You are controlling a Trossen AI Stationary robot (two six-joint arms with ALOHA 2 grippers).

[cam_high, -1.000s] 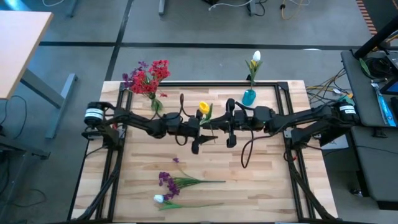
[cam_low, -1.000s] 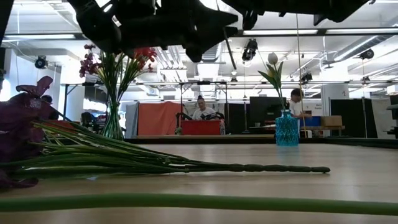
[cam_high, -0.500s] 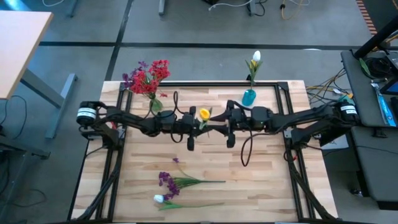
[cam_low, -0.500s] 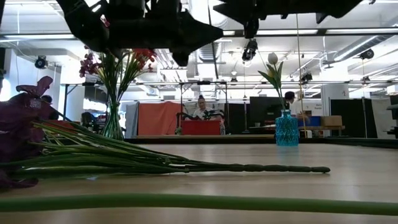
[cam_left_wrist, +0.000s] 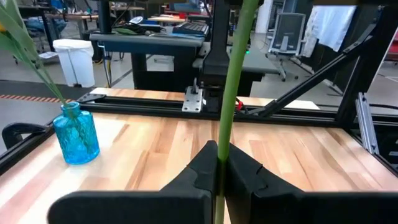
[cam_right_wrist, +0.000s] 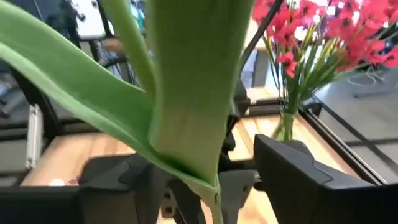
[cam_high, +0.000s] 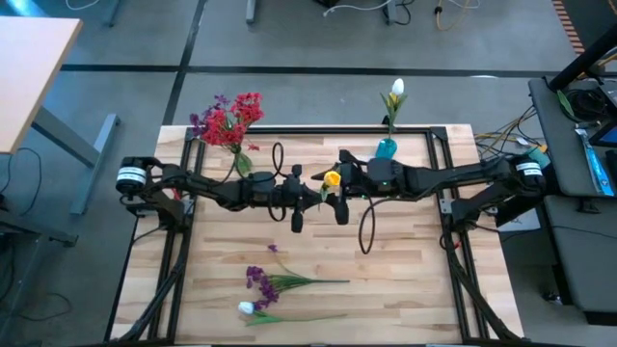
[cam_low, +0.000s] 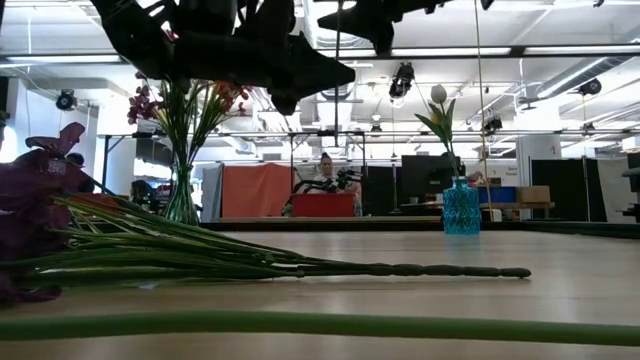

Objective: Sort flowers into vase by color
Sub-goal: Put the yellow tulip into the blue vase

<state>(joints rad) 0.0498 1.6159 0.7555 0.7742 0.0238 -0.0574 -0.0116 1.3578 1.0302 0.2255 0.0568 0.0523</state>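
My left gripper (cam_high: 321, 193) is shut on the green stem (cam_left_wrist: 231, 93) of a yellow-headed flower (cam_high: 331, 178), held above the table's middle. My right gripper (cam_high: 339, 183) is open just right of the flower. Its fingers (cam_right_wrist: 292, 174) stand on either side of the flower's green leaves (cam_right_wrist: 186, 93). A clear vase (cam_high: 240, 159) with red and purple flowers (cam_high: 231, 118) stands at the far left. A blue vase (cam_high: 386, 149) with a white tulip (cam_high: 397, 89) stands at the far right. A purple flower (cam_high: 258, 280) and a white tulip (cam_high: 247, 308) lie flat near the front edge. My left gripper pinches the flower's stem (cam_left_wrist: 220, 163) between its two fingers, below the leaves. The fingers come level from the table's left and lie across the stem. The stem stands upright with the yellow head above, lifted clear of the table.
The two arms meet over the table's middle, with dark cables looping below them (cam_high: 366, 231). Black rails (cam_high: 453, 241) frame the wooden table top (cam_high: 405, 289). In the low view, people sit at desks in the room beyond the table.
My right gripper has moved toward the table's left, up to the yellow flower, so its fingers now stand around the leaves. My left gripper has moved slightly toward the table's far and left edges, carrying the flower with it; the flower has stayed upright.
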